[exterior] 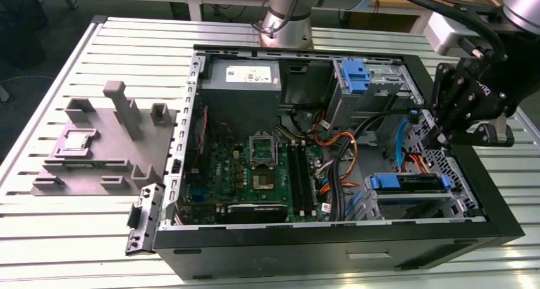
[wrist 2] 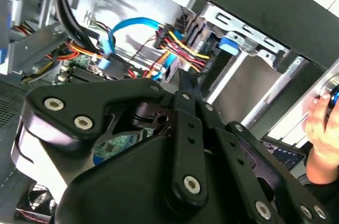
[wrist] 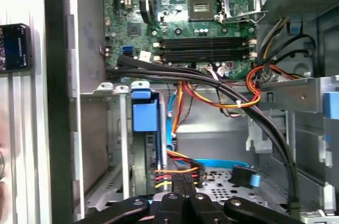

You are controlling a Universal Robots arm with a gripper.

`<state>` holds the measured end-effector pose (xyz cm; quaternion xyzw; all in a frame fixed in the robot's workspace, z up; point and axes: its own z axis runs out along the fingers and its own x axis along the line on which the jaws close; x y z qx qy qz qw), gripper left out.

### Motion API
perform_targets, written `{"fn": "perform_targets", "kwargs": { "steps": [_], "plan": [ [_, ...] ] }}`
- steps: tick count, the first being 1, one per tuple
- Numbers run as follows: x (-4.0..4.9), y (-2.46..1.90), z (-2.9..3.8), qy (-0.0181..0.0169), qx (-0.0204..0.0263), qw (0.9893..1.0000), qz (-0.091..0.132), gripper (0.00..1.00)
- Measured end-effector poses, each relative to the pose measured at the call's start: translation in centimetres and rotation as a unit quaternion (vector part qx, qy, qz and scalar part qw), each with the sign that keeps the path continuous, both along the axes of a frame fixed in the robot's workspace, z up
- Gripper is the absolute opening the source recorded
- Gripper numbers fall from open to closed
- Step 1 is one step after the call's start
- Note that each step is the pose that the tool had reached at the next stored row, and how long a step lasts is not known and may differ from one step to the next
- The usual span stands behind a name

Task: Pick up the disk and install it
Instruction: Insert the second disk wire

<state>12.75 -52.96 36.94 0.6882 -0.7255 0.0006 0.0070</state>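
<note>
We see a slatted white tabletop (exterior: 50, 238). A grey stand (exterior: 101, 147) sits at nine o'clock, the open computer case (exterior: 337, 245) in the middle. The disk (exterior: 409, 183) sits inside at five o'clock. At three o'clock hangs the gripper (exterior: 441, 137), jaws together, holding nothing.

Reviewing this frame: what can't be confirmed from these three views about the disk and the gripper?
- Gripper fingertips: in the first wrist view the gripper is cut off by the picture's edge; its own linkage covers them in the second wrist view.
- Disk: in the exterior view only its blue carrier edge shows in the case's bay; how far it is seated cannot be told.
</note>
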Motion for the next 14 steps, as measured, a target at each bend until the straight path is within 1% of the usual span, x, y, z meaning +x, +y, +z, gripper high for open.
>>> {"fn": "perform_targets", "kwargs": {
  "steps": [2, 7, 11, 14],
  "plan": [
    [0.00, 0.46, 0.00, 0.0000, 0.0001, 1.0000, 0.000, 0.10],
    [-0.03, 1.36, 0.08, 0.0007, 0.0000, 1.0000, 0.000, 0.10],
    [-0.07, 2.21, 0.46, 0.0014, 0.0000, 1.0000, 0.000, 0.10],
    [-0.11, 2.72, 0.69, 0.0016, -0.0001, 1.0000, 0.000, 0.10]
  ]
}}
